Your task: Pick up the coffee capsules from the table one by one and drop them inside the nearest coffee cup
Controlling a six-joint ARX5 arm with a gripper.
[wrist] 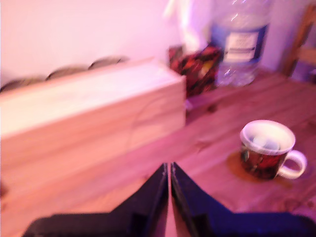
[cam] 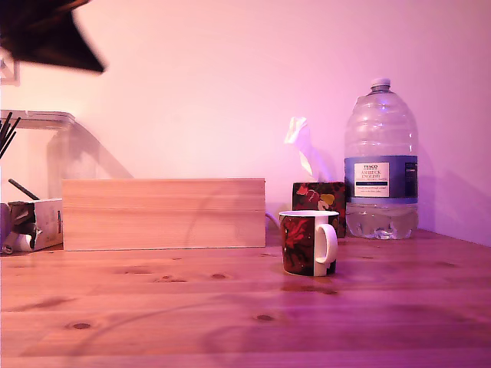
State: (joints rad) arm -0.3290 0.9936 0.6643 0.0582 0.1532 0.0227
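The coffee cup, dark with a red floral pattern and a white handle, stands upright on the table, right of centre in the exterior view. The wrist view looks down into it, and a pale rounded coffee capsule lies inside, blurred. My gripper is shut with nothing between its dark fingers, high above the table and well away from the cup. In the exterior view only a dark blurred piece of the arm shows, at the top left corner.
A long pale wooden box lies behind the cup. A floral tissue box and a big water bottle stand at the back. An open carton sits on the exterior view's left.
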